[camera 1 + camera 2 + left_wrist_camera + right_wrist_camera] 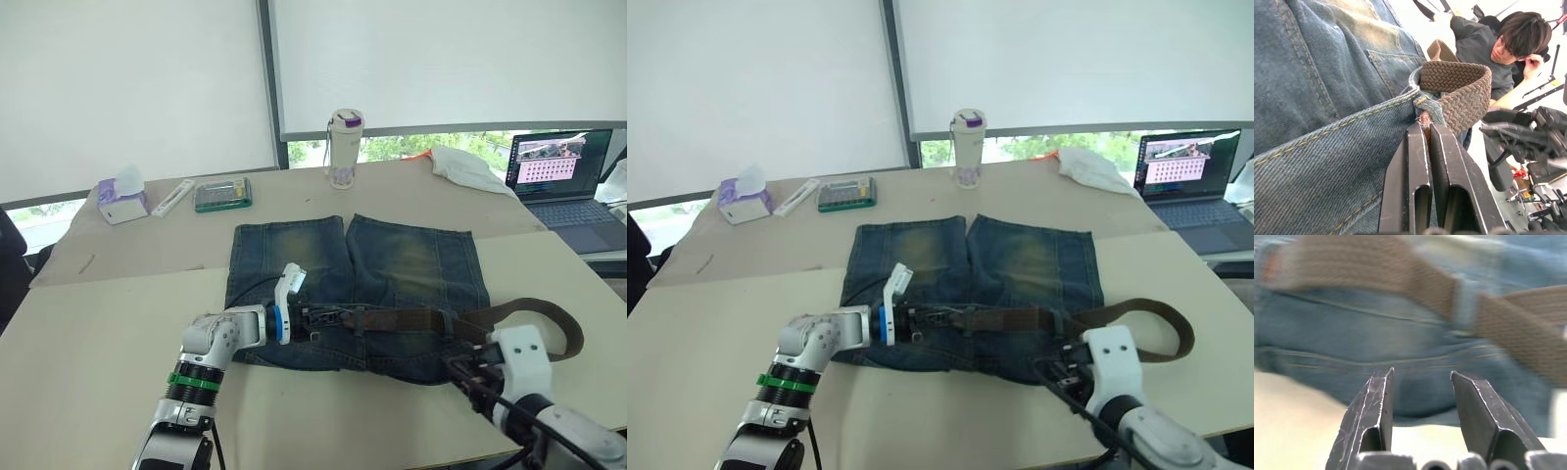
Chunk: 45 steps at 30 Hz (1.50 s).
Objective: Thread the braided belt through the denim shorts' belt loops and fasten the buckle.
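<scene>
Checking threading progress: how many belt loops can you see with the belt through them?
2 clearly: belt loops crossing the braided belt on the denim shorts. Others may be hidden or too small to tell.

Bare counter [88, 333] at lower left and lower centre of the frame, denim shorts [392, 264] at centre, braided belt [549, 318] looping right, bottle [344, 149], tissue box [121, 201], laptop [563, 186] crowding the upper edge

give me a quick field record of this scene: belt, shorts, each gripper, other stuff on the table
belt: braided belt lies along the waistband of the denim shorts, a middle stretch looping off to the robot's right
left gripper: shut on the belt's leather tip at a belt loop
right gripper: open, empty, near the waistband
table: bottle, tissue box, laptop
</scene>
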Each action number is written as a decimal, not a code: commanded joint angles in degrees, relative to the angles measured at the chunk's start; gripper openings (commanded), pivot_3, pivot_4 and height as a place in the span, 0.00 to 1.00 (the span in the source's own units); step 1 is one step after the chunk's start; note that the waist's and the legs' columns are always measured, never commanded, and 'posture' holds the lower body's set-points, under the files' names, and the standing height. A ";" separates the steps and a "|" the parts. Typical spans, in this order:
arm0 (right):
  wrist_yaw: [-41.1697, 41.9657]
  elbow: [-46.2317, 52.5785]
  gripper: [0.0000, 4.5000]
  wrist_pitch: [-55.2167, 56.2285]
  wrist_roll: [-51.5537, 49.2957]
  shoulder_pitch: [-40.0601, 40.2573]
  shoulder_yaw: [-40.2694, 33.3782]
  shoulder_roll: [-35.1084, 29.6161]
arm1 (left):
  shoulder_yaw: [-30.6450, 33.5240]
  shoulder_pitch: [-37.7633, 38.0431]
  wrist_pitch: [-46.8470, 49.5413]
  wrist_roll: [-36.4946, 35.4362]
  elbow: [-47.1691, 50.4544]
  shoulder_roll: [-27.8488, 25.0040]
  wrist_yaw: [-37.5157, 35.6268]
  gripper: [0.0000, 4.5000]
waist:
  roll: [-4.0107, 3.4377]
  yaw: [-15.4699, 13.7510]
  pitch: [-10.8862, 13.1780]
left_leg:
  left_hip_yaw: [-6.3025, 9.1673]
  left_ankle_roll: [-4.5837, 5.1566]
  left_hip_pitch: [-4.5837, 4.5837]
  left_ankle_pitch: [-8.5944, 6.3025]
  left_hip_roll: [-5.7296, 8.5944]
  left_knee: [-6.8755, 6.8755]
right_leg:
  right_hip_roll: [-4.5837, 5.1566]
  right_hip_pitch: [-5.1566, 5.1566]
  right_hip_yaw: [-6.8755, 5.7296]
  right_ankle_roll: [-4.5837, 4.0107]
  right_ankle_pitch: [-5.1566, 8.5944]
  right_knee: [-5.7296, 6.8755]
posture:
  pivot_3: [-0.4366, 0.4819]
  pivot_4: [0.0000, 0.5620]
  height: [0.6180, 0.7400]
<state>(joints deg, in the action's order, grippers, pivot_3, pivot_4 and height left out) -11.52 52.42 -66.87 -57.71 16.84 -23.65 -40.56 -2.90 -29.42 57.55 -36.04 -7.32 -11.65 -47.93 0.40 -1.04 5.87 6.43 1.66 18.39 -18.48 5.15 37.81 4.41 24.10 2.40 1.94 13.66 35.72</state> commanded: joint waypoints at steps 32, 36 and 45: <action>12.99 -13.21 0.00 -9.58 27.22 0.46 -7.49 -12.09 | 4.46 2.87 6.20 -5.89 5.14 -12.14 -3.13 0.00 | -0.10 -2.16 -0.04 | -0.04 0.15 0.05 -0.03 0.12 0.07 | 0.00 -0.05 -0.06 0.01 -0.01 -0.03 | 0.48 0.27 1.00; 23.19 -8.90 0.11 -9.16 22.03 1.74 -13.87 -10.41 | 4.83 3.11 6.70 -7.31 5.22 -11.51 -3.23 0.00 | -0.12 -1.69 -0.03 | -0.07 0.11 0.06 -0.01 0.04 0.06 | 0.01 0.01 -0.01 0.01 -0.01 0.00 | 0.48 0.27 1.00; 20.99 1.17 0.66 -1.64 -24.38 -1.62 -19.84 0.50 | 8.82 0.31 10.51 -13.18 3.45 -1.85 2.35 0.00 | -0.02 -1.16 0.02 | -0.04 0.18 0.00 -0.07 -0.07 0.04 | 0.04 -0.08 0.03 0.00 -0.01 0.00 | 0.48 0.27 1.00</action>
<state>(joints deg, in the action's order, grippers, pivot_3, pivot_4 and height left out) 15.45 52.42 -73.19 -74.69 17.48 -47.27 -40.70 4.39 -27.29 67.59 -47.38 -4.33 -14.03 -46.36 0.37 -2.21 5.88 6.38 1.84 18.38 -18.54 5.08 37.84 4.46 24.04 2.46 1.94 13.65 35.73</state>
